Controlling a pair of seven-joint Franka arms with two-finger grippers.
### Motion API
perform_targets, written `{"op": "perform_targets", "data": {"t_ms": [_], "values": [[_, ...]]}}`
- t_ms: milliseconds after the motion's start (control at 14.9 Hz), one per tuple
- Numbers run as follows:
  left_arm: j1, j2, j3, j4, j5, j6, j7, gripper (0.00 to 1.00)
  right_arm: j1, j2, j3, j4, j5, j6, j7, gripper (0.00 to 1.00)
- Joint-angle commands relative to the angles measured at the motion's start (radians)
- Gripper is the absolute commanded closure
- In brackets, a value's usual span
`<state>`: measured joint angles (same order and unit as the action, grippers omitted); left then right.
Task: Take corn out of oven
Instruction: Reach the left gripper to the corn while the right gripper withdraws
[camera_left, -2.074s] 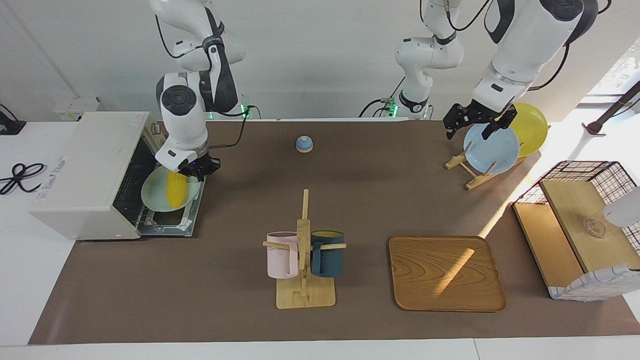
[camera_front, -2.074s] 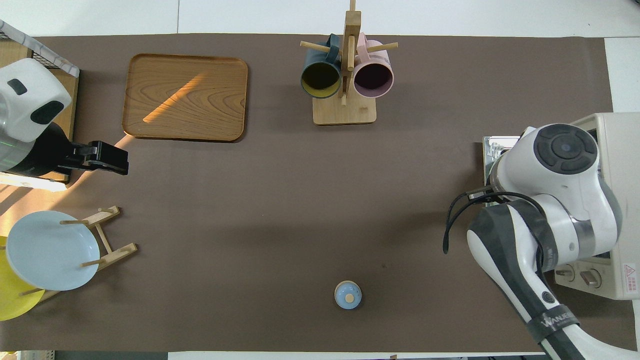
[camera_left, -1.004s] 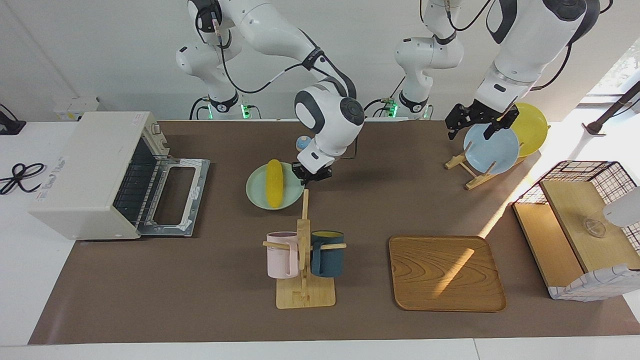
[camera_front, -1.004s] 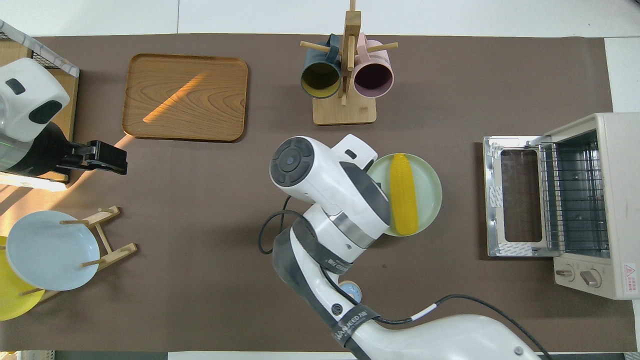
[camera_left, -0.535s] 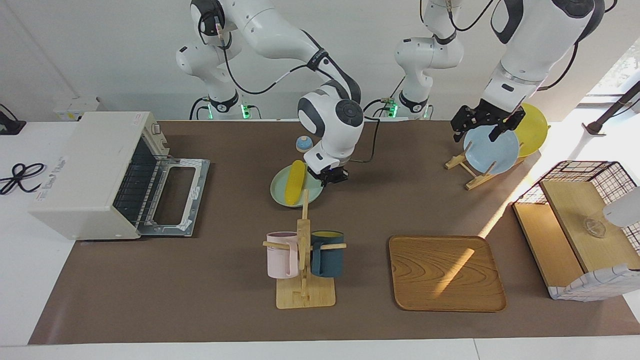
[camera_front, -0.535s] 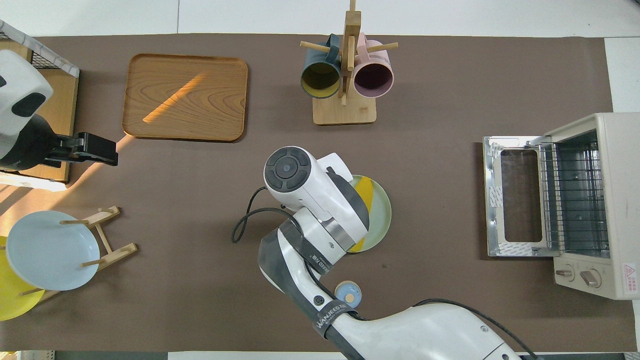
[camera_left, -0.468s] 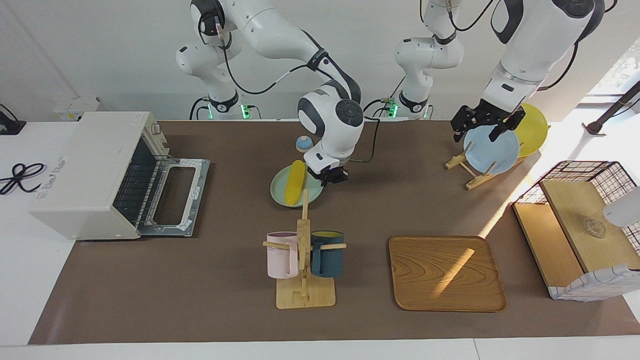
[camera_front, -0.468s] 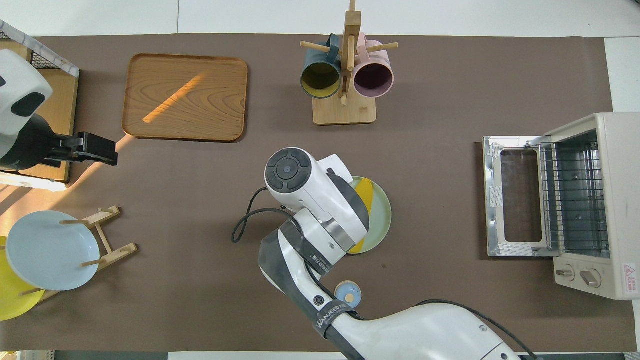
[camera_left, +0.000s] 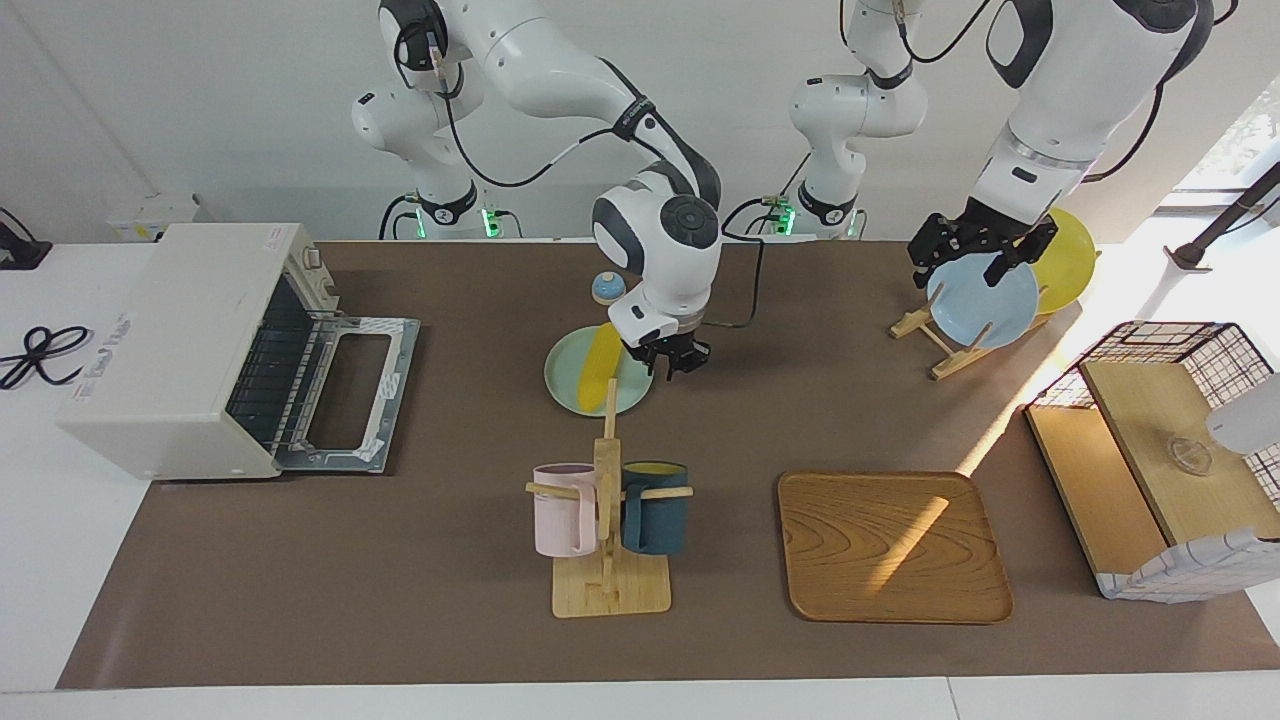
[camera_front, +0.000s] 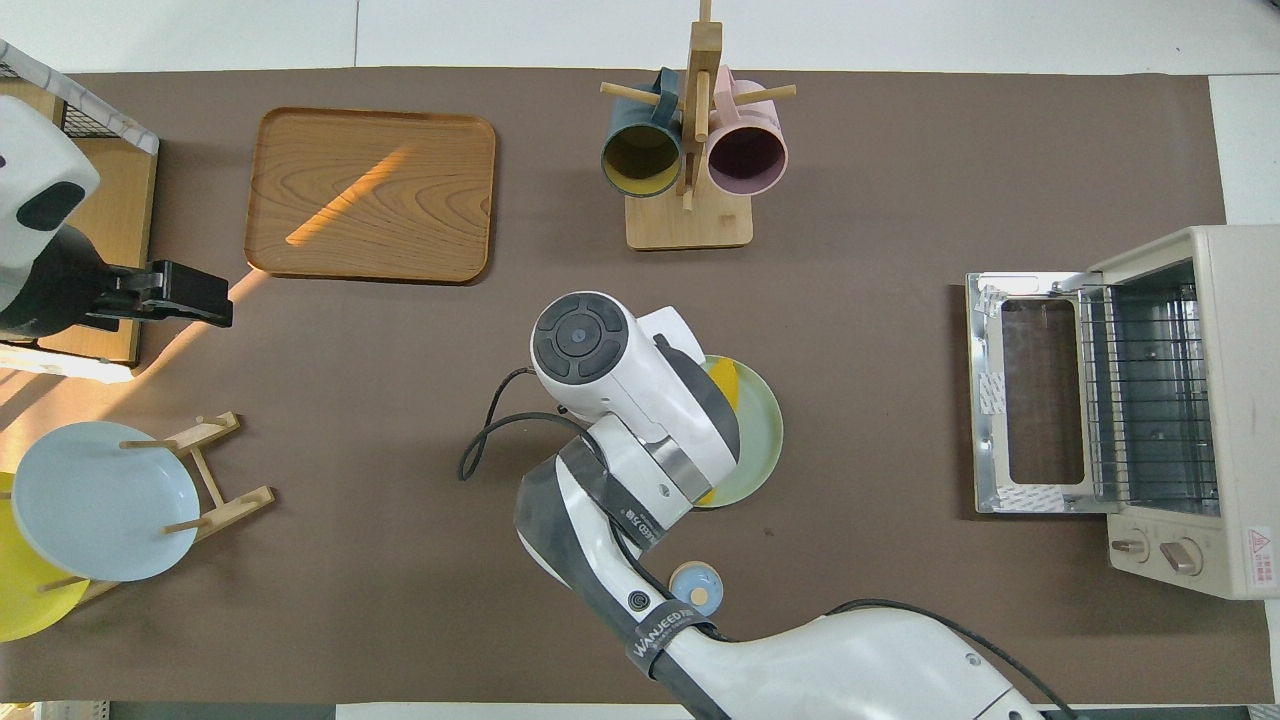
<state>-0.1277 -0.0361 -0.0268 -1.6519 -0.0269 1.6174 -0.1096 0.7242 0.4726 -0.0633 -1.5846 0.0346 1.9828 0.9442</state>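
Observation:
The corn (camera_left: 601, 377) lies on a pale green plate (camera_left: 566, 375) that rests on the table mat, nearer to the robots than the mug rack. In the overhead view the right arm covers most of the corn (camera_front: 728, 384) and part of the plate (camera_front: 762, 440). My right gripper (camera_left: 674, 362) is open, low beside the plate's rim on the side toward the left arm's end. The white oven (camera_left: 170, 340) stands at the right arm's end with its door (camera_left: 350, 392) folded down and its rack (camera_front: 1150, 395) bare. My left gripper (camera_left: 978, 256) waits open high between the plate rack and the wooden tray.
A wooden mug rack (camera_left: 608, 500) holds a pink mug and a dark blue mug. A small blue knob (camera_left: 608, 288) sits near the plate. A wooden tray (camera_left: 893, 545), a plate rack with a blue plate (camera_left: 985, 300) and a yellow plate (camera_left: 1068, 255), and a wire basket (camera_left: 1160, 450) are toward the left arm's end.
My right arm carried the plate with the corn from the oven door to the table's middle, set it down and opened its fingers. The left gripper drifted slightly.

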Motion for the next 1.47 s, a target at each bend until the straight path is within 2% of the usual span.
{"op": "perform_targets", "data": {"t_ms": [0, 67, 134, 201, 335, 535, 669, 870, 1071, 1271, 1405], "values": [[0.0, -0.022, -0.008, -0.035, -0.007, 0.032, 0.015, 0.0, -0.08, -0.057, 0.0, 0.006, -0.001, -0.091, -0.115, 0.58], [-0.004, -0.022, -0.01, -0.036, -0.007, 0.035, 0.015, 0.0, -0.118, -0.078, 0.0, 0.003, -0.016, -0.14, -0.164, 0.75], [-0.01, -0.021, -0.016, -0.037, -0.007, 0.036, 0.013, 0.0, -0.158, -0.106, 0.0, -0.006, -0.028, -0.18, -0.197, 0.98], [-0.036, -0.021, -0.016, -0.045, -0.007, 0.044, 0.008, 0.0, -0.192, -0.139, 0.0, -0.038, -0.033, -0.214, -0.218, 1.0], [-0.088, -0.016, -0.016, -0.071, -0.008, 0.074, 0.001, 0.0, -0.239, -0.21, 0.0, -0.148, -0.086, -0.207, -0.24, 1.0], [-0.19, -0.004, -0.016, -0.12, -0.022, 0.156, -0.063, 0.0, -0.319, -0.259, 0.0, -0.286, -0.206, -0.162, -0.284, 1.0], [-0.26, 0.021, -0.016, -0.15, -0.077, 0.22, -0.096, 0.0, -0.403, -0.272, 0.003, -0.349, -0.206, -0.104, -0.324, 1.0], [-0.375, 0.09, -0.016, -0.149, -0.096, 0.297, -0.178, 0.0, -0.445, -0.301, 0.002, -0.474, -0.206, 0.028, -0.35, 1.0], [-0.495, 0.162, -0.015, -0.148, -0.096, 0.401, -0.292, 0.0, -0.509, -0.293, 0.002, -0.525, -0.212, 0.103, -0.428, 1.0], [-0.573, 0.234, -0.016, -0.144, -0.096, 0.513, -0.324, 0.0, -0.522, -0.293, 0.002, -0.532, -0.213, 0.116, -0.438, 1.0], [-0.631, 0.322, -0.015, -0.111, -0.096, 0.577, -0.326, 0.0, -0.525, -0.287, 0.0, -0.557, -0.228, 0.157, -0.439, 1.0]]}}
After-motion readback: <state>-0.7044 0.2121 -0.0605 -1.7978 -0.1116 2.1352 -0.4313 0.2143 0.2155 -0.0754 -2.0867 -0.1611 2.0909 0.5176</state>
